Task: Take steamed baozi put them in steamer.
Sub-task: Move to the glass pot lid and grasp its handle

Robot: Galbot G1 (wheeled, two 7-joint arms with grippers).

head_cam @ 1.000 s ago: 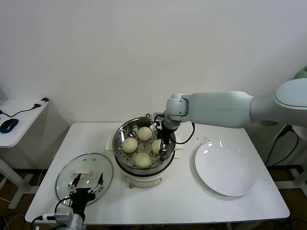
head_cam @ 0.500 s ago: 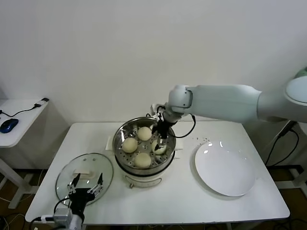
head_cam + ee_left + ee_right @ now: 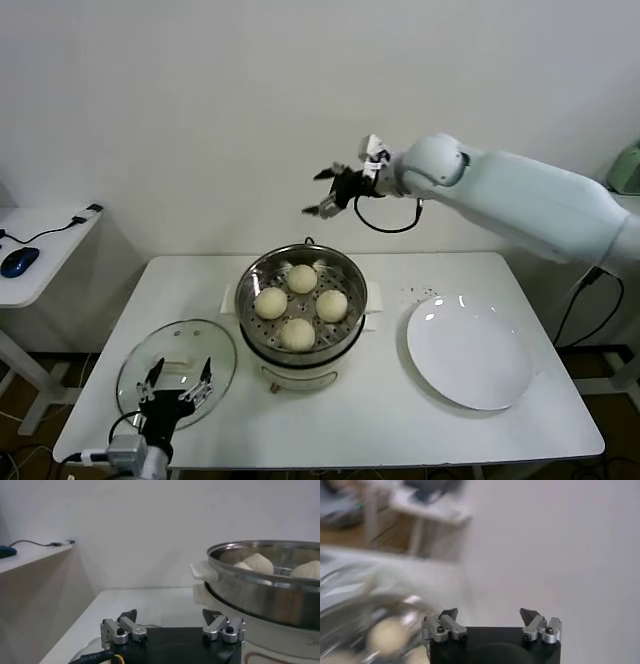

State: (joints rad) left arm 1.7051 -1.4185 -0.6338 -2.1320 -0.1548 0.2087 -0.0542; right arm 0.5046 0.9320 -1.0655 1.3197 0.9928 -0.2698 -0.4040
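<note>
At the far left of the head view, a small side desk [image 3: 40, 250] carries a blue mouse [image 3: 18, 261] and a cable. On the white table [image 3: 350, 420], near its front left corner, the left gripper [image 3: 176, 383] hovers low with its fingers spread wide and empty, just above the near edge of a round glass lid [image 3: 175, 370] with a white knob that lies flat on the tabletop. In the left wrist view the same gripper [image 3: 172, 622] shows its two fingertips standing well apart with nothing between them, and the steamer [image 3: 265, 587] rises close beside it.

Toward the middle of the table stands the steamer [image 3: 303, 308], a shiny steel pot on a cream-white base. Four steamed baozi [image 3: 299, 305] sit on its perforated tray: one at the back, one to the left, one to the right and one at the front, close together but each on its own spot.

Above and behind the steamer, in front of the wall, the right gripper [image 3: 330, 192] hangs in the air with its jaws spread wide and nothing held. The right wrist view shows its open fingertips [image 3: 448, 615] over a blurred glimpse of the pot and buns.

To the right of the steamer lies a flat white plate [image 3: 470, 350], with a few dark specks on the table behind it.
</note>
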